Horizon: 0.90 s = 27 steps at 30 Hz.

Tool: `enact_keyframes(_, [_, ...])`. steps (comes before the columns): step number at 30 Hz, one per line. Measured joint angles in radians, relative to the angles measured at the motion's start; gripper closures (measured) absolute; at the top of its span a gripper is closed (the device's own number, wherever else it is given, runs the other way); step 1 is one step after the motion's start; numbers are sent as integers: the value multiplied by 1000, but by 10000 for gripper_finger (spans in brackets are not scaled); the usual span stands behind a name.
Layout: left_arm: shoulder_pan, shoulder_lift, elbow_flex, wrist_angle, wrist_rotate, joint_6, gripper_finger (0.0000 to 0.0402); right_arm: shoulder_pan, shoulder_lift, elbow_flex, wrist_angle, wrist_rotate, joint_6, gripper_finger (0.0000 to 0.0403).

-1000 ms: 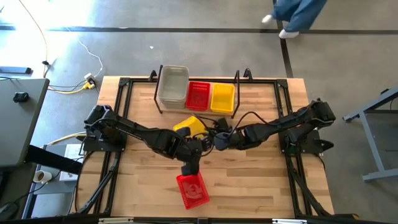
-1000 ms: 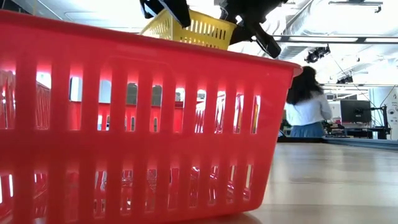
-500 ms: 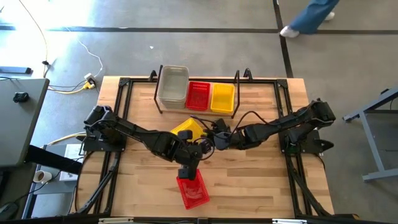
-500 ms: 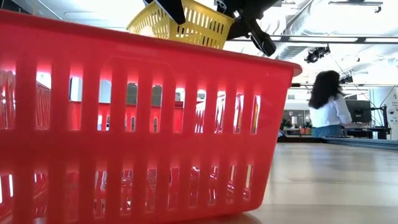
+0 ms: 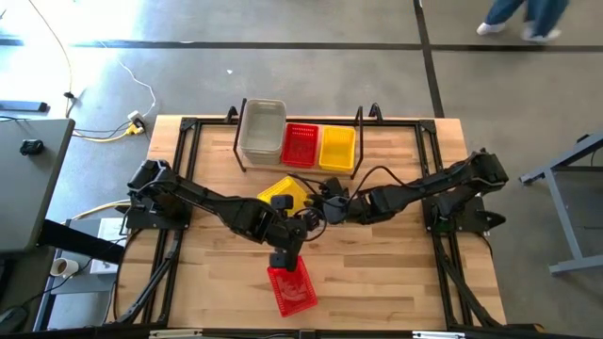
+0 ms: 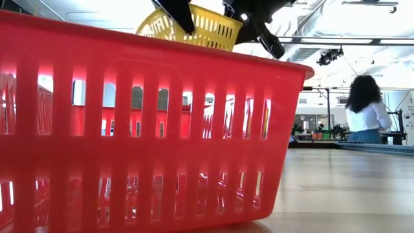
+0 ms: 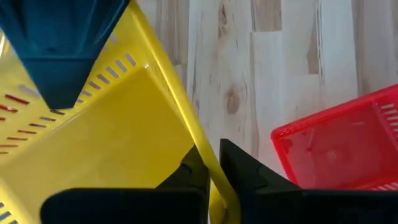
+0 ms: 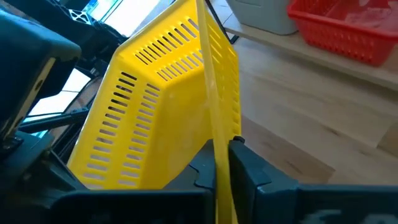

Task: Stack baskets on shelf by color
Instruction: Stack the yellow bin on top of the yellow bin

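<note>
Glossy plastic baskets (image 5: 291,287), matt wooden table (image 5: 377,273)

The shelf (image 5: 300,169) stands at the far middle of the bench (image 5: 396,273), with three baskets in a row in it: one at the left end (image 5: 261,132), one in the middle (image 5: 301,145), one at the right (image 5: 337,147). In front of the shelf, a fourth basket (image 5: 283,193) hangs tilted above the bench between the left gripper (image 5: 300,218) and the right gripper (image 5: 320,201). A fifth basket (image 5: 291,287) lies on the bench nearer the front edge, just before the left gripper.
</note>
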Motion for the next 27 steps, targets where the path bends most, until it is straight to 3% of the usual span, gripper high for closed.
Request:
enact_keyframes(13, [-13,3,-2,-93,11,93,389,-60,-45,4,-31,-48,-42,253])
enact_keyframes(19, [-14,2,-2,-105,8,147,389,-103,-110,4,-121,-21,-67,242])
enact_keyframes(27, [-1,1,-1,-104,-10,359,389,-165,-235,4,-158,3,-203,242])
